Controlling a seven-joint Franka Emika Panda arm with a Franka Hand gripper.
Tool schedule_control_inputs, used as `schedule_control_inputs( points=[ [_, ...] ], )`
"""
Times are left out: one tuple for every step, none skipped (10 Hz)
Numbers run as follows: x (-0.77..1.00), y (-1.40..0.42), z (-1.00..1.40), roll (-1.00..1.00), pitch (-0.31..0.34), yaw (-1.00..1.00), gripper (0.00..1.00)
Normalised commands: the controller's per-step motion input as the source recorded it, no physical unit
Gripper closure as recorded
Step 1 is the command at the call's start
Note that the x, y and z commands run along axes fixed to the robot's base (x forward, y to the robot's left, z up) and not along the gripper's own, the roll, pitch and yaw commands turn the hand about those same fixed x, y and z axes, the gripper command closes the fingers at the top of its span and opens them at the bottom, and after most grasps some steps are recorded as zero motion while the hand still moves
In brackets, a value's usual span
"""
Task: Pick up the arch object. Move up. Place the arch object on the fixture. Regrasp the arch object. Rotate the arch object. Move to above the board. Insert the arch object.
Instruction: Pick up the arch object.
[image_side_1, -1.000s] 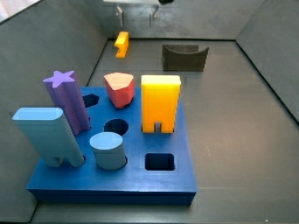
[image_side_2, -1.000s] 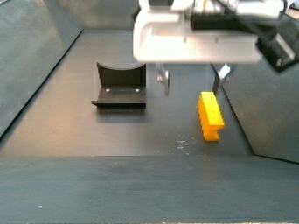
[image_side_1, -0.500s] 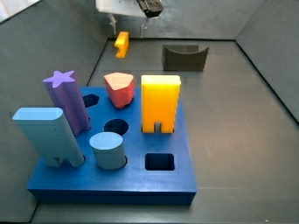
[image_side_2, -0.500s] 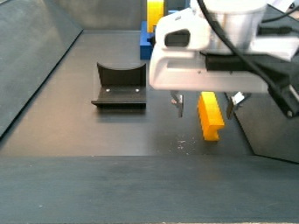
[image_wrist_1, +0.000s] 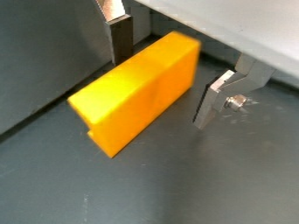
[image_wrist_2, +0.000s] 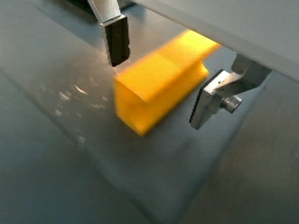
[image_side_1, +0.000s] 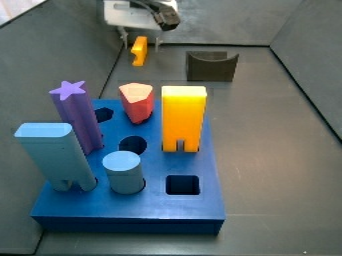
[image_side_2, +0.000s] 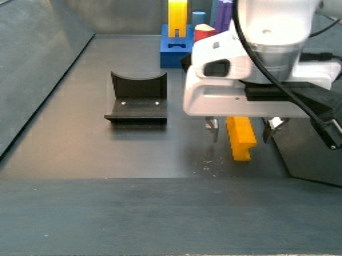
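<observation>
The arch object (image_wrist_1: 135, 92) is a small orange-yellow block with a notch. It lies on the dark floor near the wall and shows in both wrist views (image_wrist_2: 158, 83) and both side views (image_side_1: 138, 50) (image_side_2: 241, 140). My gripper (image_wrist_1: 163, 74) is open and low over it, with one finger (image_wrist_1: 121, 39) on each side (image_wrist_2: 211, 101) and gaps between the pads and the piece. The gripper also shows in the side views (image_side_1: 138, 22) (image_side_2: 241, 125). The fixture (image_side_1: 211, 66) stands apart on the floor (image_side_2: 136, 98).
The blue board (image_side_1: 134, 195) holds a tall yellow arch (image_side_1: 183, 118), a purple star post (image_side_1: 78, 112), a red piece (image_side_1: 135, 102), a light blue block (image_side_1: 56, 155) and a cylinder (image_side_1: 124, 172). A square hole (image_side_1: 183, 184) is open. Grey walls stand close beside the arch object.
My gripper has come down from above the floor and now straddles the arch object. The arch object itself has not moved.
</observation>
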Motion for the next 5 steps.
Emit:
schedule_control_inputs(
  points=[
    [-0.21, 0.01, -0.35, 0.0, -0.107, 0.1, 0.0],
    [-0.05, 0.13, -0.26, 0.0, -0.049, 0.03, 0.0],
    [0.0, 0.0, -0.03, -0.05, -0.029, 0.0, 0.0],
    [0.0, 0.0, 0.0, -0.02, 0.0, 0.0, 0.0],
    [0.0, 0.0, 0.0, 0.0, 0.0, 0.0, 0.0]
  ],
)
